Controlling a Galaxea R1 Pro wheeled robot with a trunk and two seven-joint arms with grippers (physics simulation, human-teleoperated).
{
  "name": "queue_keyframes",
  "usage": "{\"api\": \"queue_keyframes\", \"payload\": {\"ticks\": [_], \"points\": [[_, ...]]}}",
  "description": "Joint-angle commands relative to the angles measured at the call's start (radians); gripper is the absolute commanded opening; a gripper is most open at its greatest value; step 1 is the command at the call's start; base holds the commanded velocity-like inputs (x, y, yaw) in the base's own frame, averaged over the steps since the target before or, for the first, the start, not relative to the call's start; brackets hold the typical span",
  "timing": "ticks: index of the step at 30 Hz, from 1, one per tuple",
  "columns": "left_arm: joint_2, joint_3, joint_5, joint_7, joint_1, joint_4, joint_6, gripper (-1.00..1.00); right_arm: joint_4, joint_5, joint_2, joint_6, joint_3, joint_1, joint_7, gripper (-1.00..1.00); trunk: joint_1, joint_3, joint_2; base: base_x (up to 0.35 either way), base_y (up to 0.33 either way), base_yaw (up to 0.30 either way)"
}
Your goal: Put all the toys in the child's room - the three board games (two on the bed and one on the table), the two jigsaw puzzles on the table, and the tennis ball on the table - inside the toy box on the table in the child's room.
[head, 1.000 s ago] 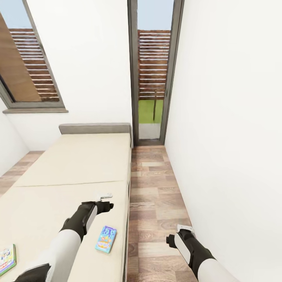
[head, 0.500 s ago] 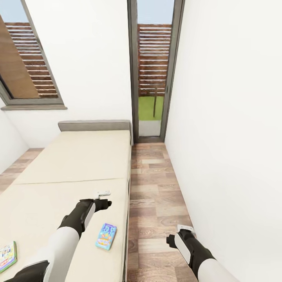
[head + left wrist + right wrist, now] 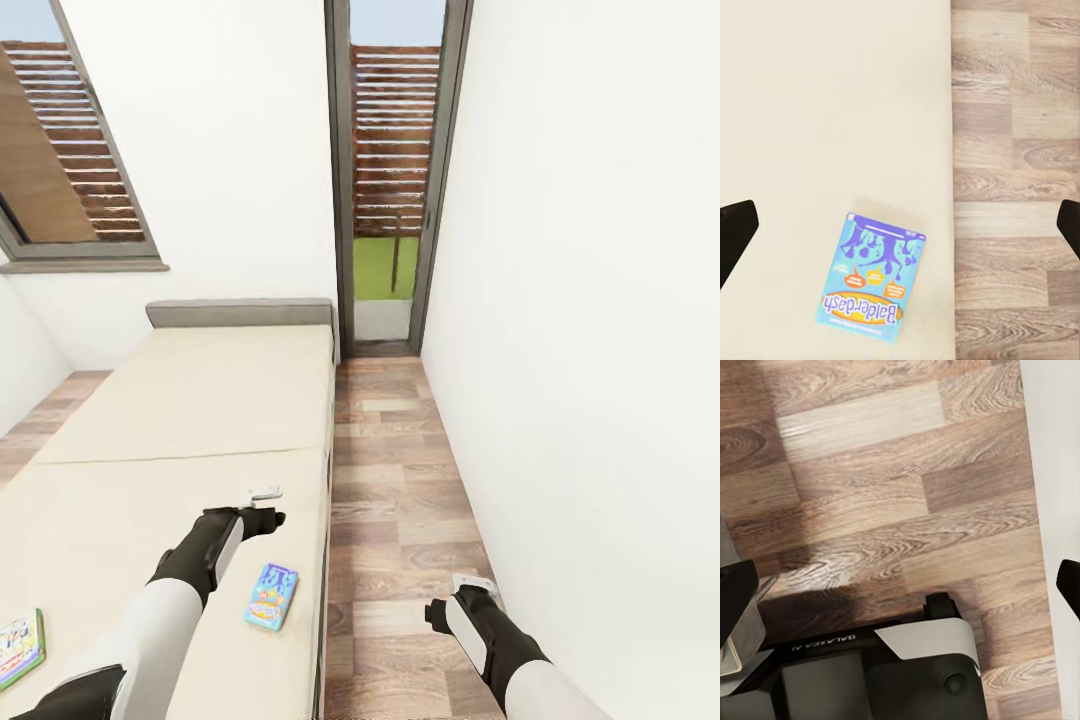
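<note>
Over at the far left edge of the bed (image 3: 180, 400) there's a green-edged board game (image 3: 18, 648) lying flat, half cut off, with lettering too small to read. Next comes the left gripper (image 3: 265, 508), hanging over the beige mattress with its jaws spread wide and nothing in them. Just beside the forearm, close to the bed's floor-side edge, sits the blue board game (image 3: 271, 596), flat on the mattress. The left wrist view gets the box (image 3: 872, 278) nicely: it says "Balderdash" in an orange oval, with purple splash art above it. Its long axis runs roughly along the bed's length, slightly skewed. Right of the bed is the wood-plank floor (image 3: 400, 480), and the right gripper (image 3: 470, 588) hangs above it near the white wall, also spread open. The robot's base (image 3: 870, 675) shows "GALAXEA".
</note>
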Motion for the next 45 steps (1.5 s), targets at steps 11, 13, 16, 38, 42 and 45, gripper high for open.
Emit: {"api": "queue_keyframes", "payload": {"ticks": [11,13,16,38,42,45], "points": [[0.0,0.007,-0.011,-0.088,-0.001,-0.039,0.064,1.0,-0.002,-0.01,0.0,0.004,0.007,-0.001,-0.009,1.0,0.001,-0.02,-0.002,0.0,0.0,0.0],[-0.001,0.007,-0.011,-0.091,-0.001,-0.044,0.084,1.0,-0.002,-0.01,0.0,0.005,0.007,-0.001,-0.009,1.0,0.001,-0.023,-0.002,0.0,0.0,0.0],[-0.001,0.006,-0.012,-0.092,-0.001,-0.047,0.098,1.0,-0.002,-0.01,-0.001,0.007,0.006,-0.001,-0.008,1.0,0.001,-0.028,-0.002,0.0,0.0,0.0],[-0.001,0.007,-0.012,-0.093,-0.001,-0.06,0.117,1.0,-0.002,-0.01,-0.001,0.009,0.006,-0.001,-0.009,1.0,0.001,-0.064,-0.002,0.0,0.0,0.0],[0.0,0.007,-0.012,-0.093,-0.002,-0.062,0.117,1.0,-0.002,-0.01,-0.001,0.009,0.007,-0.001,-0.009,1.0,0.001,-0.071,-0.002,0.0,0.0,0.0],[0.0,0.007,-0.012,-0.091,-0.002,-0.063,0.116,1.0,-0.002,-0.01,-0.001,0.01,0.006,-0.001,-0.009,1.0,0.001,-0.076,-0.002,0.0,0.0,0.0]]}}
